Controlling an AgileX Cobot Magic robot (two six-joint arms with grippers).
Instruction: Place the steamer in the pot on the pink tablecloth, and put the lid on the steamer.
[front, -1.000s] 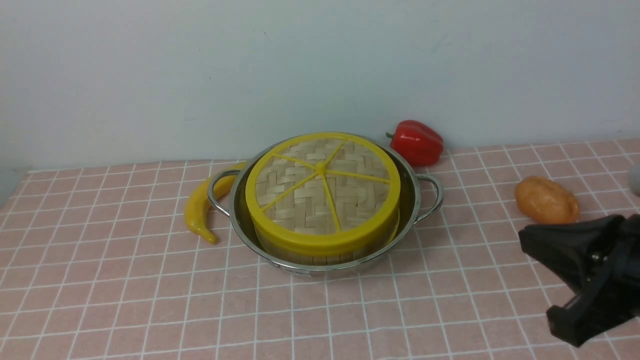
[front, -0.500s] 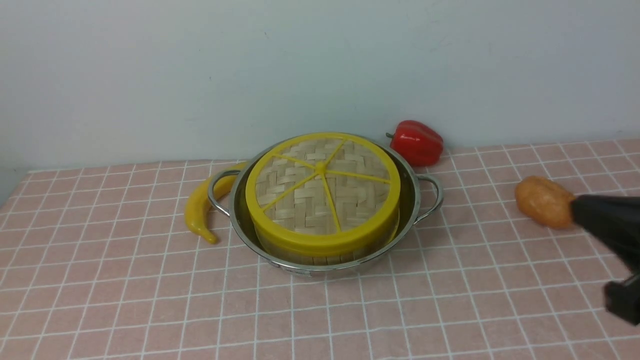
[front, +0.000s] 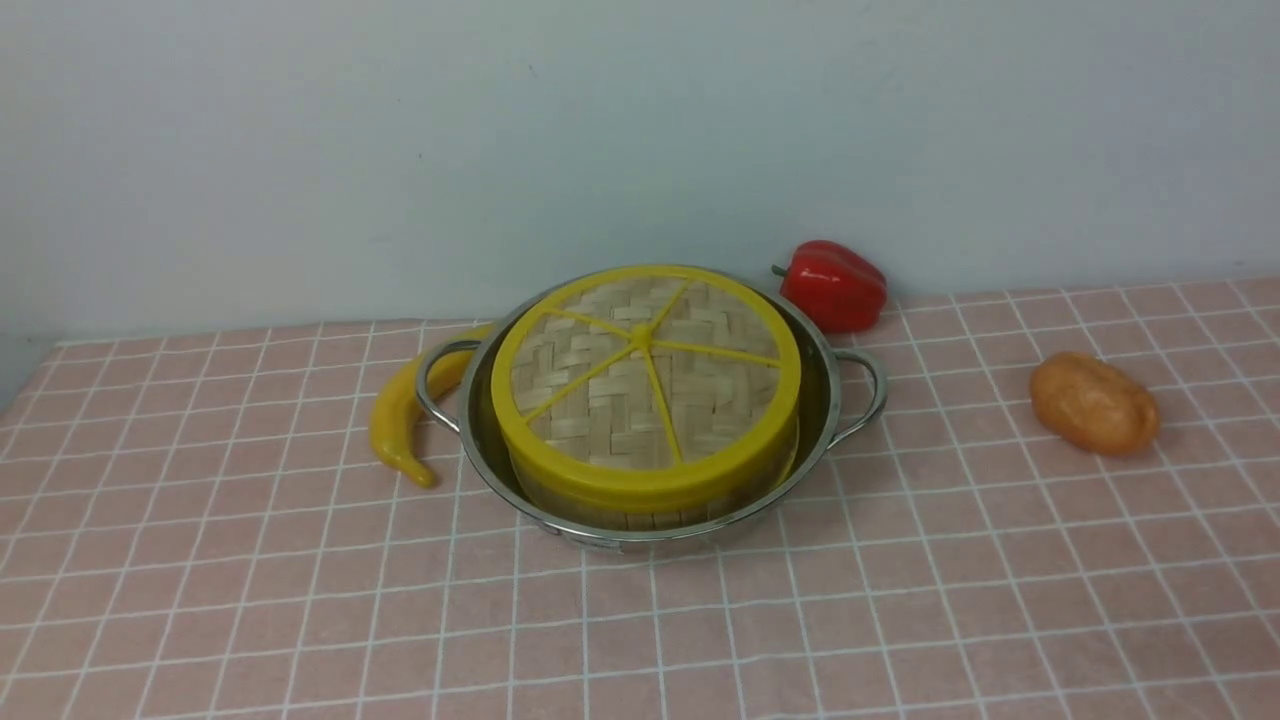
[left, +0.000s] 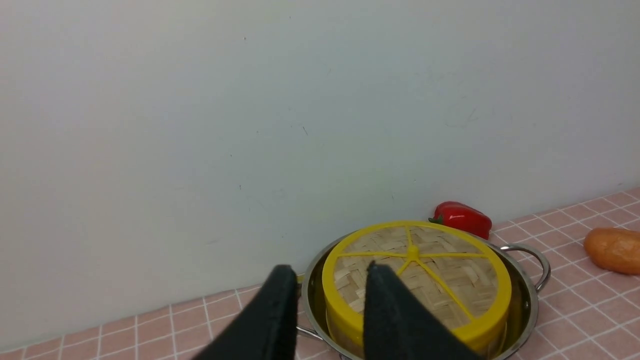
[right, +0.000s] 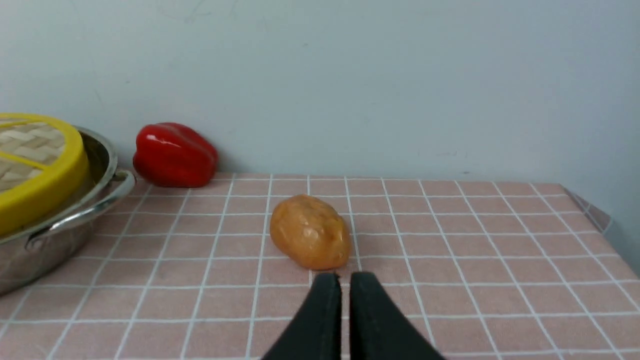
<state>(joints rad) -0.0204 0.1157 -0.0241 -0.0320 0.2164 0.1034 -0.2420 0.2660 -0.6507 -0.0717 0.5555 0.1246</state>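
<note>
The shiny pot (front: 478, 440) stands mid-table on the pink tablecloth (front: 900, 600). Inside it sits the steamer (front: 650, 517), of which only a strip of bamboo side shows. The woven lid (front: 645, 375) with its yellow rim rests flat on top of it. Neither gripper appears in the front view. In the left wrist view my left gripper (left: 328, 268) hangs open and empty, near the pot's (left: 525, 295) side and the lid (left: 440, 275). In the right wrist view my right gripper (right: 345, 276) holds nothing, its fingers almost together, just short of the potato.
A yellow banana lies against the pot's left handle. A red bell pepper (front: 835, 285) sits behind the pot by the wall. An orange potato (front: 1093, 403) lies to the right. The table's right edge (right: 595, 215) shows in the right wrist view.
My right arm has drawn back to the right and left the front view. The pot, steamer and lid have stayed still.
</note>
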